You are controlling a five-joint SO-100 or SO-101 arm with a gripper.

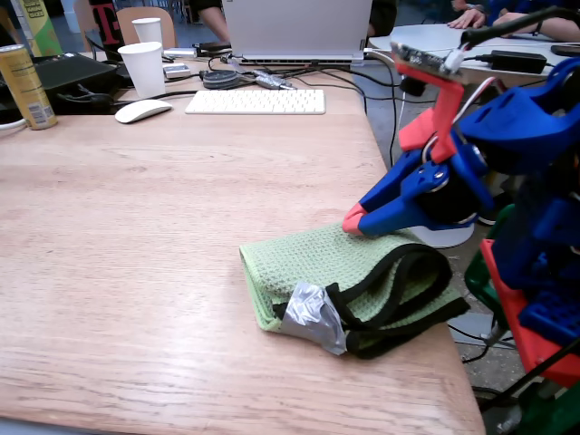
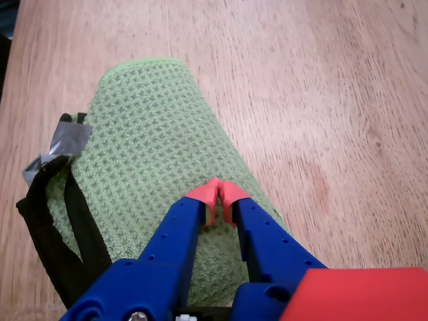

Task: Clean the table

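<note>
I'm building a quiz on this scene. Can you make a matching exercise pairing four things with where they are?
Things:
1. folded green waffle-weave cloth
2. white computer mouse
3. yellow drink can
4. flat white keyboard

Places (fixed view):
A. far left edge of the light-brown wooden table
B. under the red-tipped blue gripper
C. in front of the laptop
D. below the white paper cup

Pairs: 1-B, 2-D, 3-A, 4-C

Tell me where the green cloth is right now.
In the fixed view the green cloth lies folded near the table's front right corner, directly under the gripper; the wrist view shows the closed red tips resting on it.
</note>
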